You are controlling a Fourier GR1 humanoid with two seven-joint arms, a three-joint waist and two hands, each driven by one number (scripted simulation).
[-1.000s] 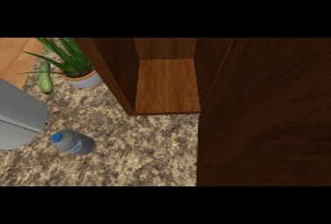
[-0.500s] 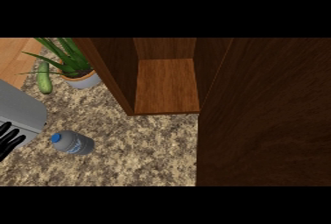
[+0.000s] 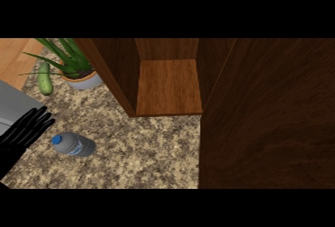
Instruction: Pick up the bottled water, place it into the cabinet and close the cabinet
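Observation:
A clear water bottle (image 3: 73, 145) with a blue cap stands on the speckled counter (image 3: 144, 150) at the lower left. My left hand (image 3: 23, 133) shows at the left edge, fingers straight and pointing up-right, just left of the bottle and apart from it. The wooden cabinet (image 3: 169, 86) stands open at the top centre, its shelf bare. Its open door (image 3: 268, 115) fills the right side of the view. My right hand does not show.
A potted green plant (image 3: 75, 66) stands at the top left beside the cabinet's left wall. A cucumber (image 3: 44, 82) lies left of the pot. A grey surface (image 3: 13, 106) sits under my left hand at the left edge.
My left hand has come in from the left edge and risen toward the bottle. The bottle and cabinet door have not moved.

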